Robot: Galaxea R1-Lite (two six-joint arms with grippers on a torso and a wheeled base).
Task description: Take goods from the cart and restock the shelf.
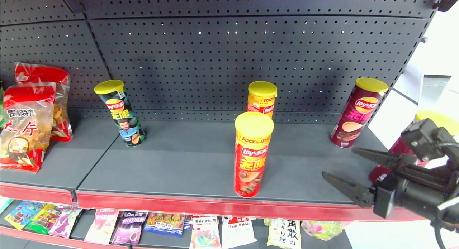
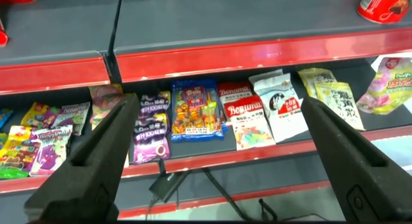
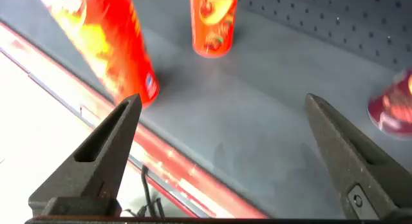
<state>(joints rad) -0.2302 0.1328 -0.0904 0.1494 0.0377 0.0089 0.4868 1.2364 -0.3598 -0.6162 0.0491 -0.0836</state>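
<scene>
While our right gripper (image 1: 337, 162) is hovering near the front right end of the grey metal shelf (image 1: 179, 163) with its red front lip, we are holding its black fingers (image 1: 373, 156) spread wide apart with nothing between them. A tall red cylindrical chip can with a yellow lid (image 1: 252, 156) is standing upright near the front edge, to the left of that gripper and apart from it. A second red-and-yellow can (image 1: 261, 98) is standing behind it by the perforated back panel (image 1: 215, 55). A dark green can with a yellow lid (image 1: 120, 113) is sitting farther left, and a maroon can with a yellow lid (image 1: 358, 113) is standing to the right. Another maroon can (image 1: 426, 115) is showing partly behind our right arm. Red snack bags (image 1: 28, 123) are leaning at the shelf's left end. Our left gripper (image 2: 219, 100) is facing the lower shelf's colourful snack packets (image 2: 193, 111), its fingers (image 2: 96, 166) gaping wide and gripping nothing.
</scene>
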